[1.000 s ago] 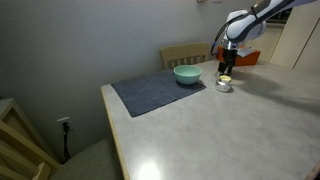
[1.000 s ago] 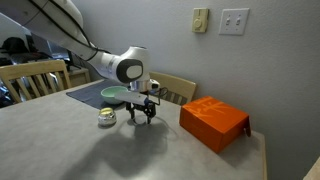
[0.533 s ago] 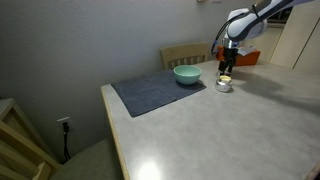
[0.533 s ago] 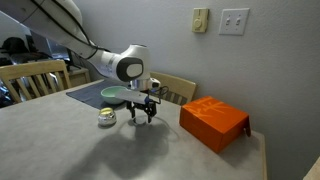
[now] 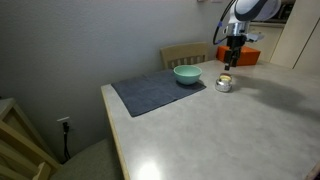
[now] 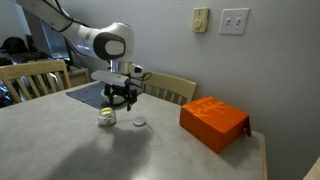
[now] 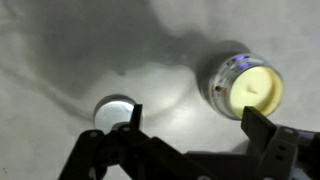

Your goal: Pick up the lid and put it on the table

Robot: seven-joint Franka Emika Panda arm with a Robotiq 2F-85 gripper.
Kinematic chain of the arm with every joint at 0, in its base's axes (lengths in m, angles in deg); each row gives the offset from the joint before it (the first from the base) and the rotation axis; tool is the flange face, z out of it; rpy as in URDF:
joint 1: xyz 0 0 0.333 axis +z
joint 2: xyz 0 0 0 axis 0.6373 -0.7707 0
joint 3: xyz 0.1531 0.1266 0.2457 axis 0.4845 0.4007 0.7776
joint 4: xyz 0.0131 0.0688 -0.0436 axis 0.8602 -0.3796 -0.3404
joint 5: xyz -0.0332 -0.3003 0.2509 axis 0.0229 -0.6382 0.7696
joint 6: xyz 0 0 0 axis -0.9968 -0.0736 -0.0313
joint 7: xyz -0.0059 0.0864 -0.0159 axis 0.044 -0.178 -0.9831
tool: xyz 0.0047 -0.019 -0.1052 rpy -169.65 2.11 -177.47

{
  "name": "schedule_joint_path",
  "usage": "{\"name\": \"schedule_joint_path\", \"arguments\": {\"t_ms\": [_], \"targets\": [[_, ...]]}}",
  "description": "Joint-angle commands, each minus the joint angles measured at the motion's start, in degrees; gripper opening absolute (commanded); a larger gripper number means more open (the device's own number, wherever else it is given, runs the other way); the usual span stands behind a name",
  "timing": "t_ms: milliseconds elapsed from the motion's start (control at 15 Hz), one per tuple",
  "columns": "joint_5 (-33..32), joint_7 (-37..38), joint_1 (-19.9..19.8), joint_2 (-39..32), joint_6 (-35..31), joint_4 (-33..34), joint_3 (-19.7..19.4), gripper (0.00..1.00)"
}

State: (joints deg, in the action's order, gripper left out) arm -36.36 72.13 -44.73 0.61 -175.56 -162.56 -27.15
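Note:
The small silvery lid (image 6: 140, 122) lies flat on the pale table (image 6: 60, 150), to the right of the small round container with a pale inside (image 6: 106, 118). In the wrist view the lid (image 7: 113, 112) sits by my left finger, and the container (image 7: 250, 86) lies at the upper right. My gripper (image 6: 122, 97) hangs open and empty above the spot between the two; it also shows in the wrist view (image 7: 197, 125) and high in an exterior view (image 5: 234, 40). The lid touches nothing but the table.
A teal bowl (image 5: 187, 74) stands on a dark grey cloth mat (image 5: 158, 93) near the container (image 5: 224, 84). An orange box (image 6: 213, 122) lies to the right of the lid. Wooden chairs stand behind the table's far edge, near the wall.
My gripper has let go of the lid, which now lies on the table. The gripper has risen and shifted towards the container.

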Motion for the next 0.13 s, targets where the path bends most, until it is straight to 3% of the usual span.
{"name": "schedule_joint_path", "arguments": {"t_ms": [0,67], "targets": [[0.8,-0.4,0.7,1.7,0.6,-1.4,-0.5,1.0],[0.8,-0.4,0.8,2.8,0.7,-2.5,-0.4,1.0]]}}
